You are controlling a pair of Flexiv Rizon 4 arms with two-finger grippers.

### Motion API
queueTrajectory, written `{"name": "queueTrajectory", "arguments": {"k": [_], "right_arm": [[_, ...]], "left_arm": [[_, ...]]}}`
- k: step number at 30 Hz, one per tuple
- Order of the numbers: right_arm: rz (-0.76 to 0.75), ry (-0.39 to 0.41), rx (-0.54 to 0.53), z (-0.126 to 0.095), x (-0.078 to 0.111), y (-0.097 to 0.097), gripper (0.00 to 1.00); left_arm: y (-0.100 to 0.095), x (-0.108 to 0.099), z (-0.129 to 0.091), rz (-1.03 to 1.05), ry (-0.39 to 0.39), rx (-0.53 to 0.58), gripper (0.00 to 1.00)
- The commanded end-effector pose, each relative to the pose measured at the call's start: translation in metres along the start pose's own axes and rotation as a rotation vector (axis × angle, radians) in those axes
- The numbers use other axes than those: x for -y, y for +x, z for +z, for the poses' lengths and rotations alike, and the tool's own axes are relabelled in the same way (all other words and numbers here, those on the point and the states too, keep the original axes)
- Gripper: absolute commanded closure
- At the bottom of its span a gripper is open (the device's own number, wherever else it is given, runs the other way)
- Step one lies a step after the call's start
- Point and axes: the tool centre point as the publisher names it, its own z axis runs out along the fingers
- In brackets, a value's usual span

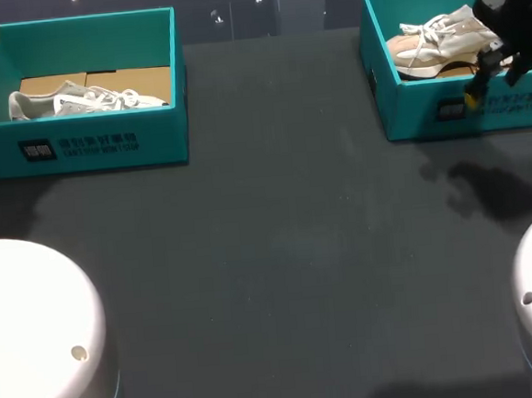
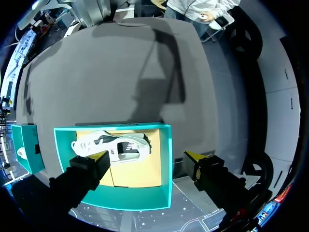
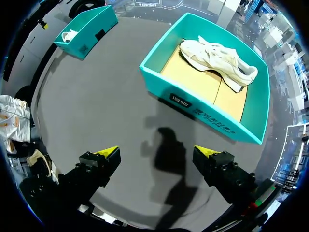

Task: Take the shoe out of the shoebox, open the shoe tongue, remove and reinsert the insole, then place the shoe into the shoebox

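Nearest, two white robot bases [image 1: 33, 337] stand at the corners of the dark table [image 1: 279, 244], well short of the right shoebox [image 1: 416, 118], which I use as the marker throughout. There are two teal boxes and two shoes, one shoe in each. The right gripper [image 3: 157, 152] hangs just on the near side of the right shoebox, fingers spread wide and holding nothing. Its wrist view shows its shadow on the table before that box, which the head view only half shows. Inside the right shoebox a beige shoe [image 1: 429, 43] lies toward the back wall on the cardboard floor. Well apart from it, across the table at the same far edge, is the left shoebox [image 1: 105, 142] with a white shoe [image 1: 83, 100] on its side. The left gripper [image 2: 148, 155] hangs above that box, also wide open and empty. The head view catches only a yellow sliver of it. A second small teal box at the edge of the left wrist view is probably the right shoebox.
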Motion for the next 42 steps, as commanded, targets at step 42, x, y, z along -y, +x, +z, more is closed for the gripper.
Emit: {"name": "queueTrajectory", "arguments": {"k": [42], "right_arm": [[0.470,0.123,0.186,0.017,-0.142,-0.194,0.00]], "left_arm": [[0.000,0.001,0.000,0.001,-0.002,-0.002,0.00]]}}
